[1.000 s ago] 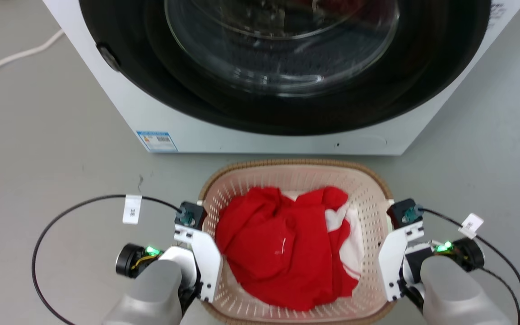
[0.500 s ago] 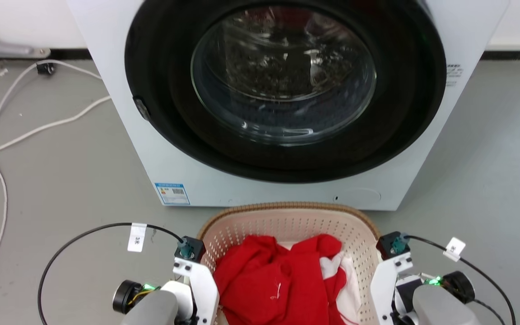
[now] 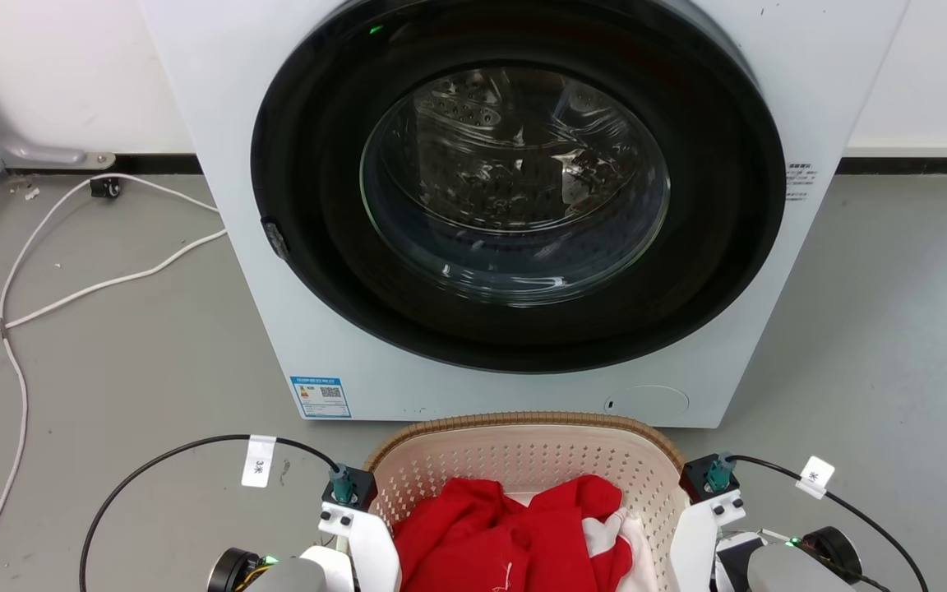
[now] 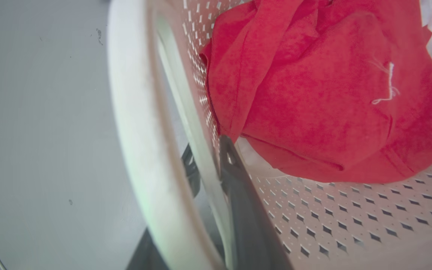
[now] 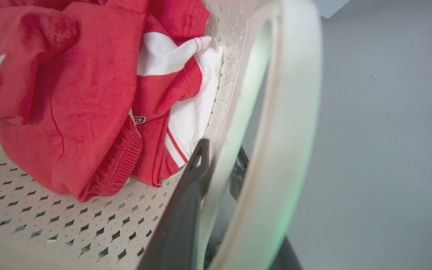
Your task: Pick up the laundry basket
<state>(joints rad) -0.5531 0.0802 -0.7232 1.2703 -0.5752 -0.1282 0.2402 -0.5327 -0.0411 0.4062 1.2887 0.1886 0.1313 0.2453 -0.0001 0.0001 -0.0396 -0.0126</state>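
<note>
Bright even light; glare on washer glass (image 3: 515, 189); laundry basket (image 4: 137, 150) blurry nr cam.

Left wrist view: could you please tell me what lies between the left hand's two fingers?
There, the laundry basket's side wall: the left hand straddles it, one finger inside the basket, the other outside, beside the white loop handle.

basket (image 3: 523, 444): its near half is running off the head view's bottom edge.
washing machine (image 3: 482, 399): its top is being cut off by the top edge.
sticker (image 3: 321, 397): its print is showing too small to read.
white cloth (image 5: 191, 112): red clothes (image 5: 69, 93) are covering most of it.
handle (image 4: 133, 123): it is blurring close to the lens.
</note>
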